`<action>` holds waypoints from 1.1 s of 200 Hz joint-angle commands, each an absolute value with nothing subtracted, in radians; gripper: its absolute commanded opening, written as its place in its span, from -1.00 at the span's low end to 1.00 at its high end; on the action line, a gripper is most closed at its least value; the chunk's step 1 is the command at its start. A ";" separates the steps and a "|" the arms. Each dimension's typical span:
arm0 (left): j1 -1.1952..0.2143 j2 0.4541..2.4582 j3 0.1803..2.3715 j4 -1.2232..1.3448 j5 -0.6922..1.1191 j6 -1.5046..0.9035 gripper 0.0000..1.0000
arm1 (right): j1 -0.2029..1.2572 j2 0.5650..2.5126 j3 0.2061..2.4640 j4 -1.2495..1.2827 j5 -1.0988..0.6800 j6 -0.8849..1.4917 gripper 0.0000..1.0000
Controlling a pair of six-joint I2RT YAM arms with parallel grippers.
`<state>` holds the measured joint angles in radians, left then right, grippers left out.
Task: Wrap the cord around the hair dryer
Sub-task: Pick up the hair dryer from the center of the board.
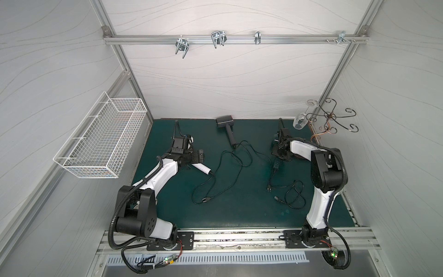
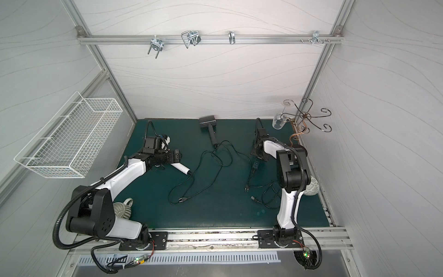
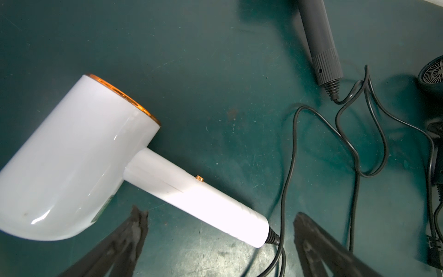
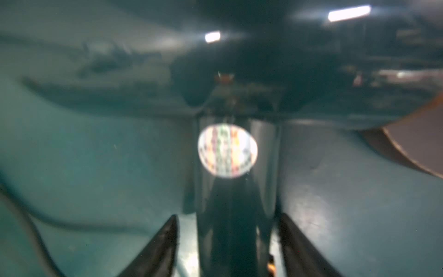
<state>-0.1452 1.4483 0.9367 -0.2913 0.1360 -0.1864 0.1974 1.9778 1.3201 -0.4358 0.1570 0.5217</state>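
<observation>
Three hair dryers lie on the green mat (image 1: 239,208). My left gripper (image 3: 219,213) hangs open over the white hair dryer (image 3: 79,158), one finger on each side of the handle's end without touching it. That dryer's black cord (image 1: 211,189) trails to a plug near the mat's middle. My right gripper (image 4: 229,217) straddles the handle of a black hair dryer (image 4: 227,151), with narrow gaps left at both fingers. In a top view only that handle's end (image 1: 275,165) shows below my right gripper (image 1: 280,156). Its cord (image 1: 294,194) coils nearby. A grey hair dryer (image 1: 226,124) lies at the back.
A white wire basket (image 1: 100,139) hangs on the left wall. A wine glass (image 1: 300,121) and a metal rack (image 1: 333,117) stand at the back right corner. Loose cords and plugs cross the mat's middle. A patterned ball (image 2: 311,188) sits behind the right arm.
</observation>
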 commanded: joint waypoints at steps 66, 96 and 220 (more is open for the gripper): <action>-0.147 1.422 0.998 -0.324 0.140 -0.170 0.96 | 0.276 1.967 1.316 -0.475 0.188 0.438 -0.95; -0.148 1.400 1.005 -0.333 0.145 -0.167 0.96 | 0.320 1.927 1.326 -0.499 0.219 0.359 -1.00; -0.148 1.410 1.206 -0.531 0.449 -0.144 0.96 | 0.504 1.479 1.175 -0.447 0.015 -0.198 -1.00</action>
